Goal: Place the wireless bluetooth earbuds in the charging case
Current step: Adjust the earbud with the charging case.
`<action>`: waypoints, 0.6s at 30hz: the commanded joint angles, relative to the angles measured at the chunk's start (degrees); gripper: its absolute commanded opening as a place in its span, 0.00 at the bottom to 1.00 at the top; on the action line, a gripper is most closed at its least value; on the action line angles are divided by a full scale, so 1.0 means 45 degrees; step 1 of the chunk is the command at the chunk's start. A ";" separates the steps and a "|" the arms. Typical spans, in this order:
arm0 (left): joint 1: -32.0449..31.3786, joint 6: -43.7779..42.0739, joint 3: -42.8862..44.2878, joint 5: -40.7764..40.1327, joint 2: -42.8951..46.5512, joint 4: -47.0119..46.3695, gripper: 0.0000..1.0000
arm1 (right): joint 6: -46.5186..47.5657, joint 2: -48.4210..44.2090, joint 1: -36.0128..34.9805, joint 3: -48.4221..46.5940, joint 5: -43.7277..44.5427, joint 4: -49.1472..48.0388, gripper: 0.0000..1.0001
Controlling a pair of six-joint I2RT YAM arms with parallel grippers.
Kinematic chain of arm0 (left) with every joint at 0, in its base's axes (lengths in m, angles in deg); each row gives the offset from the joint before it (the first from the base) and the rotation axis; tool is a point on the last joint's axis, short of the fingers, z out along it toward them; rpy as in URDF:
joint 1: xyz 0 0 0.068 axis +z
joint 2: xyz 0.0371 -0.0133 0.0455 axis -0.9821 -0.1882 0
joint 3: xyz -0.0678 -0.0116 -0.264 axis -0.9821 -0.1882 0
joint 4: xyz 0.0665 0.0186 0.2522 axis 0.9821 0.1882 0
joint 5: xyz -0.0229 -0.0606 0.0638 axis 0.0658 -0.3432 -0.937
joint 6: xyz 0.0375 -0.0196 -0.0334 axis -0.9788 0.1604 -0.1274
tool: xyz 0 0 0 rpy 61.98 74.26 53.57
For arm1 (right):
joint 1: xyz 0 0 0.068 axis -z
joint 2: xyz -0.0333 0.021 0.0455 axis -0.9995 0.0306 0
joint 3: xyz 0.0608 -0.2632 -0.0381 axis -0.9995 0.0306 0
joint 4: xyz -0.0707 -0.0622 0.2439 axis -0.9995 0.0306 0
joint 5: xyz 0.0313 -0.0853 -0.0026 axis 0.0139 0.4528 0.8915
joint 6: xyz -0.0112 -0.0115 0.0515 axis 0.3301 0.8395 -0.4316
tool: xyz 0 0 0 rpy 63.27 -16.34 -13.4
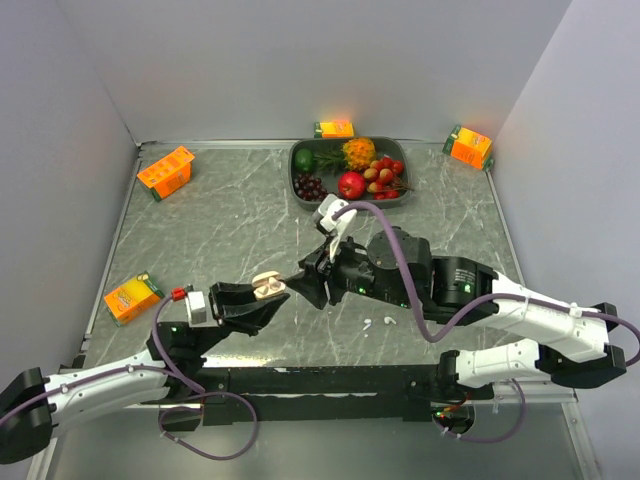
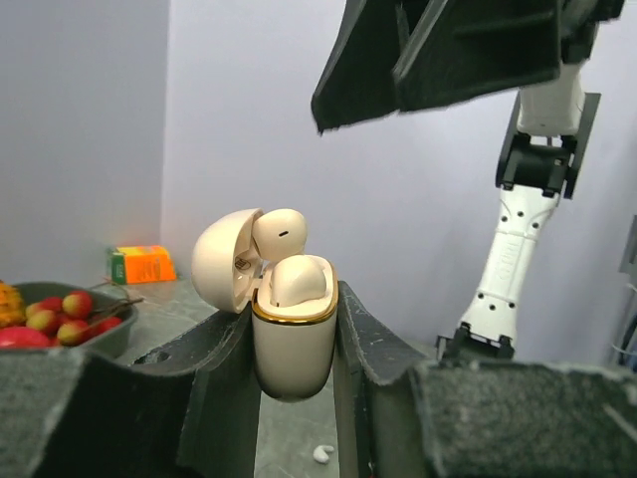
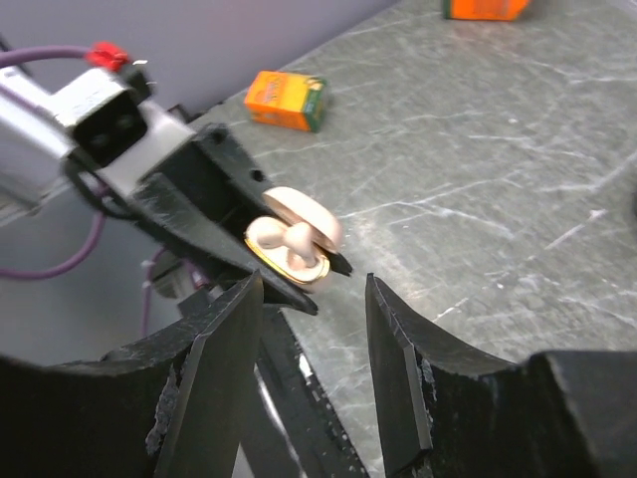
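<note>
My left gripper (image 1: 268,300) is shut on the cream-beige charging case (image 1: 267,286) and holds it upright above the table, lid open. In the left wrist view the case (image 2: 291,344) sits between both fingers. One cream earbud (image 2: 299,279) is seated in it. A second earbud (image 2: 280,234) stands higher, against the lid. My right gripper (image 1: 308,283) is open and empty, just right of the case and apart from it. The right wrist view shows the case (image 3: 299,261) beyond its open jaws (image 3: 314,284). Two tiny white bits (image 1: 385,321) lie on the table; one shows in the left wrist view (image 2: 323,454).
A grey fruit bowl (image 1: 297,165) stands at the back centre. Orange juice cartons lie at the back left (image 1: 166,171), front left (image 1: 132,297), behind the bowl (image 1: 334,128) and back right (image 1: 469,147). Walls close in three sides.
</note>
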 commanded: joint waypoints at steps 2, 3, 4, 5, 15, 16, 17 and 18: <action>0.0774 0.1934 0.0044 0.2494 -0.0041 0.0122 0.01 | 0.0408 0.0385 0.0162 -0.1314 -0.1833 0.1115 0.53; 0.0834 0.2052 0.0103 0.2670 -0.0157 0.0142 0.01 | 0.0408 0.0464 0.0182 -0.1392 -0.2028 0.1156 0.53; 0.0854 0.2150 0.0181 0.2826 -0.0236 0.0142 0.01 | 0.0466 0.0484 0.0162 -0.1393 -0.2068 0.1195 0.53; 0.0874 0.2189 0.0220 0.2925 -0.0275 0.0103 0.01 | 0.0448 0.0581 0.0162 -0.1412 -0.2108 0.1215 0.53; 0.0952 0.2073 0.0611 0.3257 -0.0432 0.0337 0.01 | 0.0194 0.1421 0.0240 -0.1647 -0.2206 0.1742 0.52; 0.0952 0.2072 0.0650 0.3258 -0.0432 0.0376 0.01 | 0.0155 0.1461 0.0240 -0.1627 -0.2167 0.1723 0.52; 0.0952 0.2053 0.0650 0.3277 -0.0432 0.0396 0.01 | 0.0116 0.1500 0.0279 -0.1569 -0.2128 0.1723 0.52; 0.0952 0.2053 0.0650 0.3335 -0.0432 0.0415 0.01 | 0.0115 0.1519 0.0260 -0.1549 -0.2127 0.1703 0.52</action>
